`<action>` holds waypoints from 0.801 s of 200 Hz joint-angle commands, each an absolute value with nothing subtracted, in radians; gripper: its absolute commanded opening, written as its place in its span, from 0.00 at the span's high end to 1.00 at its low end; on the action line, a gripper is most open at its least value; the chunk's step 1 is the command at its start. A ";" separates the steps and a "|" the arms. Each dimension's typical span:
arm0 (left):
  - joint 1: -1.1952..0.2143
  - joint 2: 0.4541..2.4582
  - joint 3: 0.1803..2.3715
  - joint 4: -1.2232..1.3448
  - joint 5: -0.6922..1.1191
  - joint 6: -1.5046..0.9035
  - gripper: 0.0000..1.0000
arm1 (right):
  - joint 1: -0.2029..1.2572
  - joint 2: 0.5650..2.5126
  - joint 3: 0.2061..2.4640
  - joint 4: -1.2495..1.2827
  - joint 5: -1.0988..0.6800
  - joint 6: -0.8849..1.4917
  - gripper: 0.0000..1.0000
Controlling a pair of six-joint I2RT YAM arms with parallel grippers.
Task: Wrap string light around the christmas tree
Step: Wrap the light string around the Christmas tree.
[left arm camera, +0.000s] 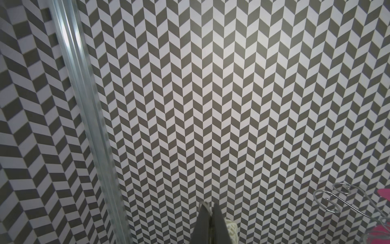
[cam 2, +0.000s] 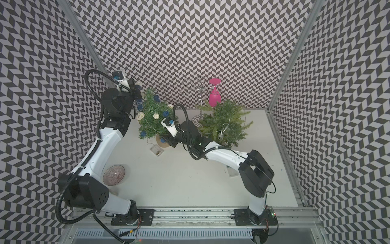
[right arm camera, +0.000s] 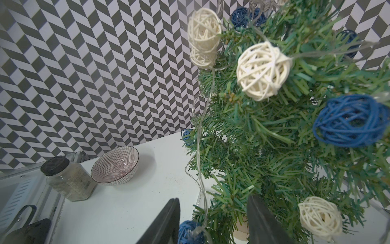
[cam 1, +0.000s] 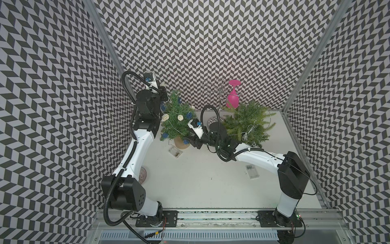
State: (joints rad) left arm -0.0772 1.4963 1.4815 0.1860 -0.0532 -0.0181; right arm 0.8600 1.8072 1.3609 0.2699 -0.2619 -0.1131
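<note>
The step in hand is judged to be winding the string light [right arm camera: 261,69] around the christmas tree [cam 1: 179,118]. This tree is stood in a pot [cam 1: 181,144] at 11 o'clock on the surface [cam 1: 200,186].

The left tool [cam 1: 163,94] is held high at the tree's 10 o'clock, with its fingers pressed together. A white ball [left arm camera: 231,230] is seen just beside them, but it cannot be told if the thin wire is pinched. The right tool [right arm camera: 213,198] is held low by the pot, at the tree's 5 o'clock. Its fingers are apart, with wire and a blue ball [right arm camera: 190,232] between them.

To do this well, the wire should be pulled a little tight and laid into the branches. The tree must not be tipped over.

Counted: two trees, the second tree [cam 1: 247,122] at 1 o'clock; two battery boxes [cam 1: 175,151]; one bowl [cam 2: 114,175]; one jar [right arm camera: 67,179]; one pink glass [cam 1: 232,95]; one wire rack [cam 1: 219,90]. In the right wrist view, at least four white and five blue balls are seen.
</note>
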 commanded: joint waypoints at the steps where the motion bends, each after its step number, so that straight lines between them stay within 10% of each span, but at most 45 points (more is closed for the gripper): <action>1: -0.068 1.502 1.502 0.133 0.116 -0.104 0.98 | 0.856 1.817 1.358 0.315 -0.272 -0.110 0.47; 160: 0.006 1.513 1.588 0.020 0.358 -0.347 0.44 | 0.854 1.837 1.408 0.285 -0.246 -0.109 0.45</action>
State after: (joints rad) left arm -0.0181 1.5307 1.5585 0.0483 0.2848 -0.2523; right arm 0.8589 1.8111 1.3666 0.2626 -0.2535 -0.1112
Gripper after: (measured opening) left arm 0.554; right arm 0.552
